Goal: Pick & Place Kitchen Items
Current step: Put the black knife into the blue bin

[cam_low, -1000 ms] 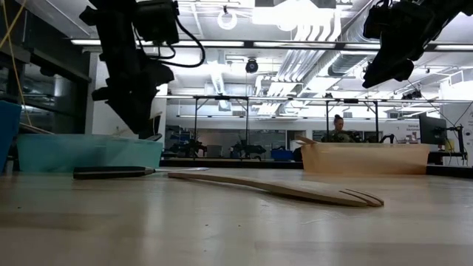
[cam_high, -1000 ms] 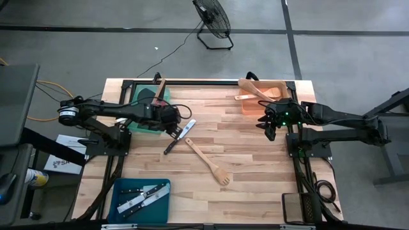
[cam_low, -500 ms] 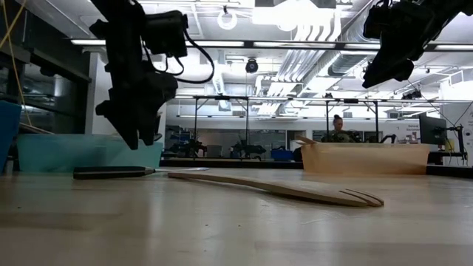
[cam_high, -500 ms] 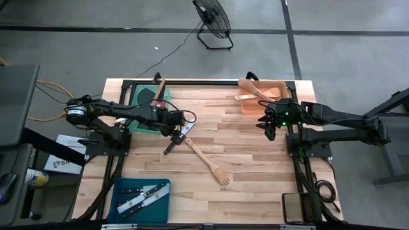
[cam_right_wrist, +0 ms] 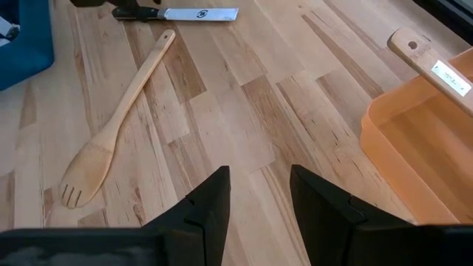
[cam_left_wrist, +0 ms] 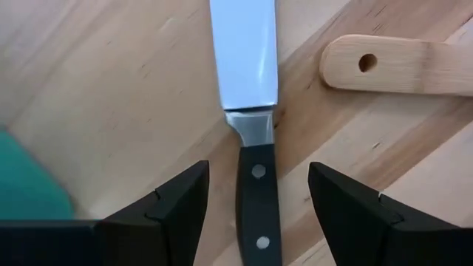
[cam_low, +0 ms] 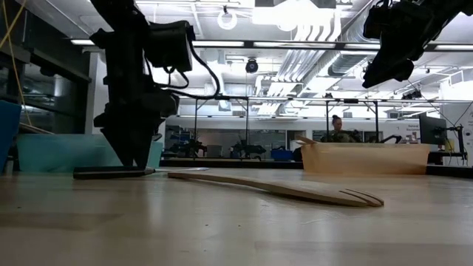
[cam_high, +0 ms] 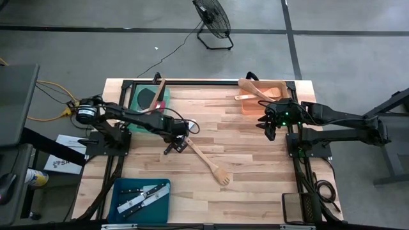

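Note:
A black-handled steel knife (cam_high: 179,137) lies flat on the wooden table left of centre, and its handle (cam_left_wrist: 255,199) points toward the near edge. My left gripper (cam_high: 173,143) points down over it, open. Its fingers (cam_left_wrist: 166,210) stand on either side of the handle just behind the blade, and they do not touch it. In the low view the fingertips (cam_low: 134,161) hang just above the handle (cam_low: 111,172). A pale wooden slotted spoon (cam_high: 208,160) lies flat beside the knife. My right gripper (cam_high: 268,131) hovers open at the right, holding nothing.
A green tray (cam_high: 137,115) with spatulas stands at the far left, and an orange tray (cam_high: 250,107) with wooden spoons stands at the far right. A blue tray (cam_high: 121,203) with knives is at the near left. The slotted spoon's handle end (cam_left_wrist: 399,65) lies close to the knife's blade.
My left gripper has come down and moved toward the table's near and right edges. It went from beside the green tray to just over the knife's handle, tipping steeper. The knife and spoon have not moved.

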You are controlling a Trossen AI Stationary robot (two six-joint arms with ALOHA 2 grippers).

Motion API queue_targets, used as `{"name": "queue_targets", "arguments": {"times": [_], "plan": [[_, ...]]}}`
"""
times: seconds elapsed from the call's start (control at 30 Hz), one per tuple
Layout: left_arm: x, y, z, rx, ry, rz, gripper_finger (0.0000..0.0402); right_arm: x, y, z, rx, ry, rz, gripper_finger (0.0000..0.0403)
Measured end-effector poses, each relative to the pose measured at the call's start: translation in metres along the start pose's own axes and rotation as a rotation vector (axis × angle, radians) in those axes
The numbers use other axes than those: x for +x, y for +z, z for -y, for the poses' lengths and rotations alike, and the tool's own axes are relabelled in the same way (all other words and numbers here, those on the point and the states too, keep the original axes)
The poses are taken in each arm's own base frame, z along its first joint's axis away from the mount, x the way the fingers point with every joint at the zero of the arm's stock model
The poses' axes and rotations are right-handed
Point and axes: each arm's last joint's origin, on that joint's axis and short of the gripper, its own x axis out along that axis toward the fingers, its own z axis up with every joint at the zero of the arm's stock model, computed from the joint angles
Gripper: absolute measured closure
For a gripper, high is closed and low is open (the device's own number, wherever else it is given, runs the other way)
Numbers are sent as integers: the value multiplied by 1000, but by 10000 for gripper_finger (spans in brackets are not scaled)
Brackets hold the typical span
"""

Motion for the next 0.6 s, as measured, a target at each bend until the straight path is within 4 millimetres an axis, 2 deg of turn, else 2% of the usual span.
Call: {"name": "queue_targets", "arguments": {"times": [0.27, 0.6], "plan": [[12, 0, 0, 5, 37, -30, 182, 0, 0, 0, -2, 0, 0, 270], [13, -2, 1, 15, 41, -43, 298, 0, 0, 0, -2, 0, 0, 270]]}}
